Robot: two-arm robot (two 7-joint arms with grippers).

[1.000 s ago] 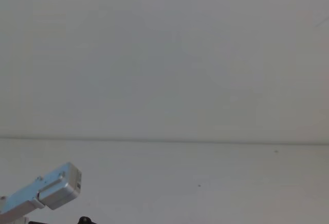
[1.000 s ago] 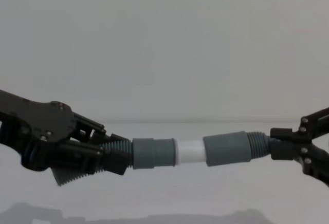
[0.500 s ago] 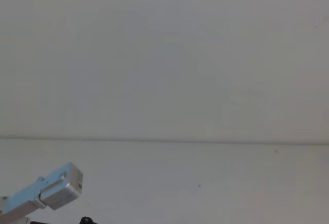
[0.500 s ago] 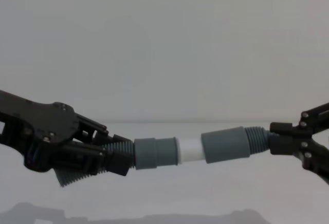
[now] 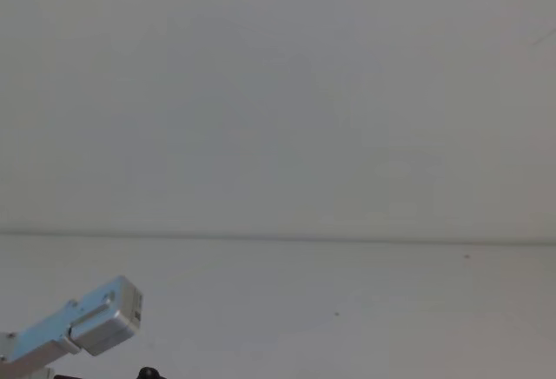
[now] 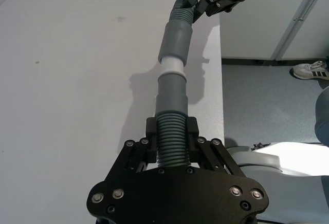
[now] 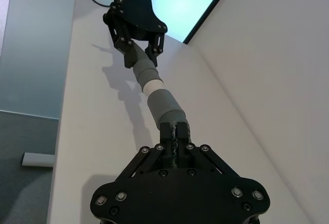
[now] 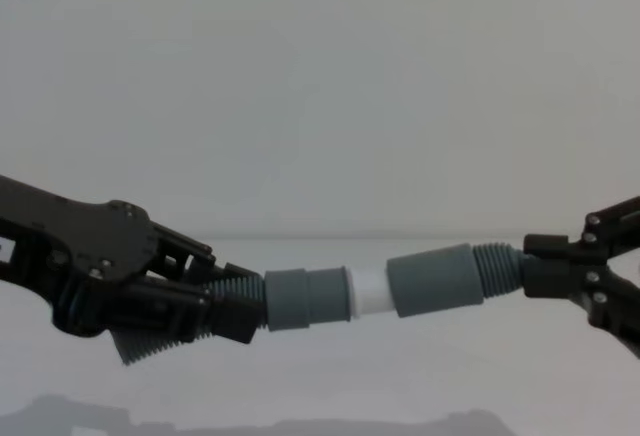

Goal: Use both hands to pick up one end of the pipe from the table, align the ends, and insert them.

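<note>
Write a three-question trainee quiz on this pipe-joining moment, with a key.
1. True or false: both cuffs lie flat on the table.
2. What shows between the left cuff and the right cuff? A) a white tip B) a red cap C) bare ribbed hose
3. Which part of the pipe does each gripper clamp?

Key
1. False: both are held above it.
2. A: the white tip bridges the two cuffs, part of it not yet inserted.
3. The left gripper and the right gripper each grip the ribbed hose just behind their cuff.
</note>
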